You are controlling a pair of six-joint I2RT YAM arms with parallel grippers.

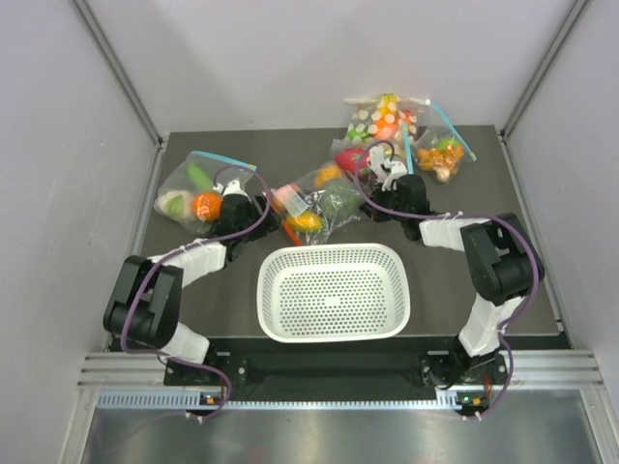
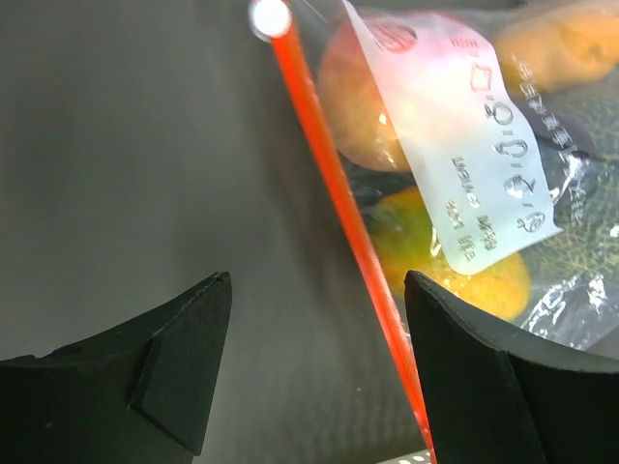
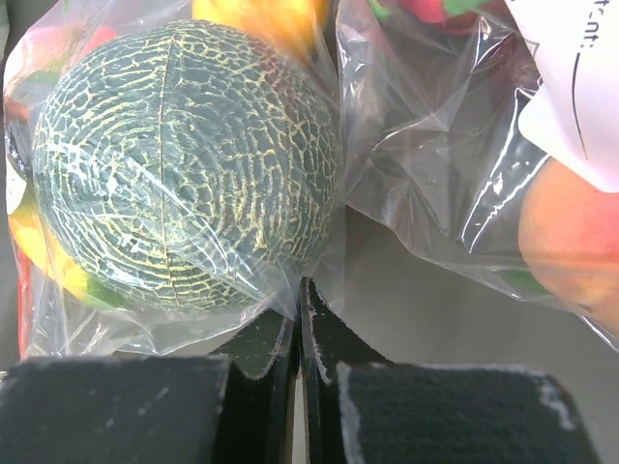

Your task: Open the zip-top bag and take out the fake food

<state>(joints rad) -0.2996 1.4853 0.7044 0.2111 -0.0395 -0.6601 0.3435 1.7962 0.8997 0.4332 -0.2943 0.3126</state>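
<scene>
Dark surface [image 1: 193,280] inside pale walls [image 1: 290,68], with a white basket [image 1: 266,290] at the near middle, between the two arm bases. Just beyond the basket, the bag [image 1: 314,205] with the red-orange zip strip [image 2: 334,184], lying flat and seemingly zipped, the food [image 2: 479,280] inside: a green netted melon [image 3: 184,164], an orange, a peach, something yellow. To the left and toward the far right, other bags [image 1: 198,188], some with blue strips, not part of the job; one of them just beside the melon's side of the bag. Left gripper [image 2: 319,319] wide open at the bag's left end, low over the surface, the strip running up between the fingers, close to the right finger but not clamped. Right gripper [image 3: 298,300] closed at the other end, just under the melon, apparently nipping a fold of the bag's film; amount of film caught hard to judge. Judged as the opening step, at its very start: one end held, mouth not yet gripped, nothing taken out. Next, probably: closing the left gripper on one lip of the strip only, not both, then pulling away from the right gripper to part the zip. Needing care there: thin slippery film, strip off-centre between the fingers, and a round melon likely to roll once free.
</scene>
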